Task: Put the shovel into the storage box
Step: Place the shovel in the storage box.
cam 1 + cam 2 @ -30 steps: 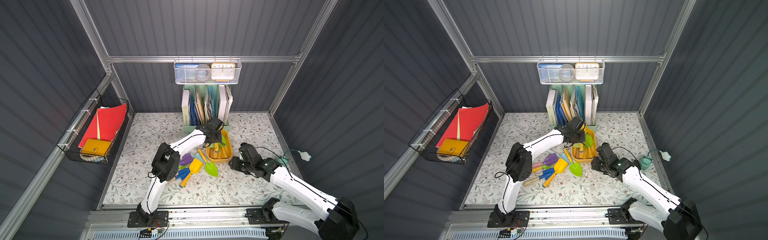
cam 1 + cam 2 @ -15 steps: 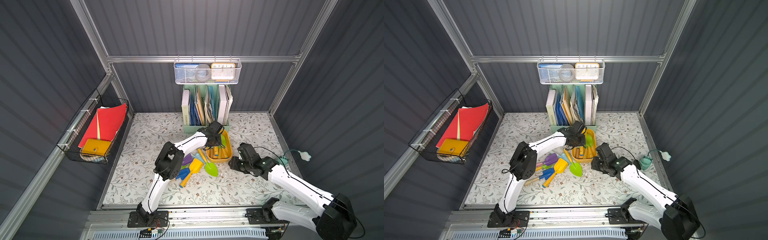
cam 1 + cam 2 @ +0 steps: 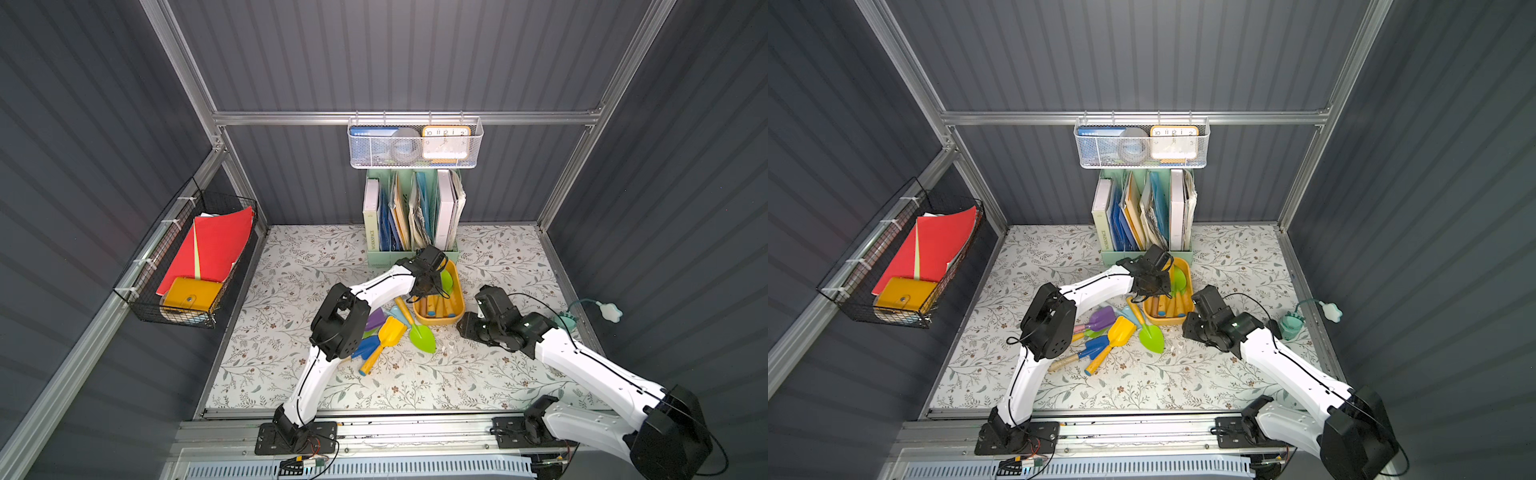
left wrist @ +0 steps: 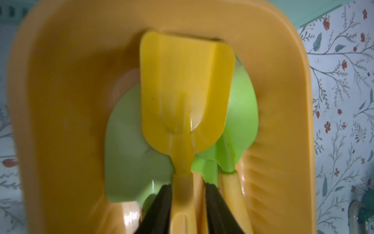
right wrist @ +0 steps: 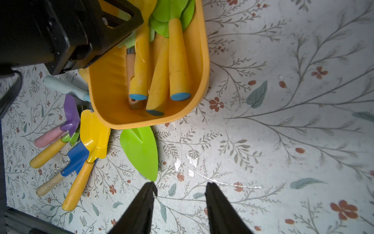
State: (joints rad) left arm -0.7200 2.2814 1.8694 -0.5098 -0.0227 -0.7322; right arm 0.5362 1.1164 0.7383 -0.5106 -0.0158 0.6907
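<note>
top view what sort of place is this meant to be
Likely a mock home-office nook in a robot test booth: a mint file rack of folders, a hanging wire basket holding a clock, grey panel walls.

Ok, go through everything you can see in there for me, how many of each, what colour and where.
storage box: one, yellow-orange, on the floral mat before the file rack
shovels in the box: at least four, yellow and green blades
shovels on the mat: about six, mixed colours, beside the box
file rack: one, mint-green, at the back wall
mesh basket: one, white, hung above the rack
clock: one, orange-framed, in the mesh basket
wire basket: one, black, side wall, holding red folders
teal cup: one, at the mat's right edge
left fingers: two, black, slightly open around the yellow shovel's handle in the box
right fingers: two, black, open and empty over the mat by the green shovel
</note>
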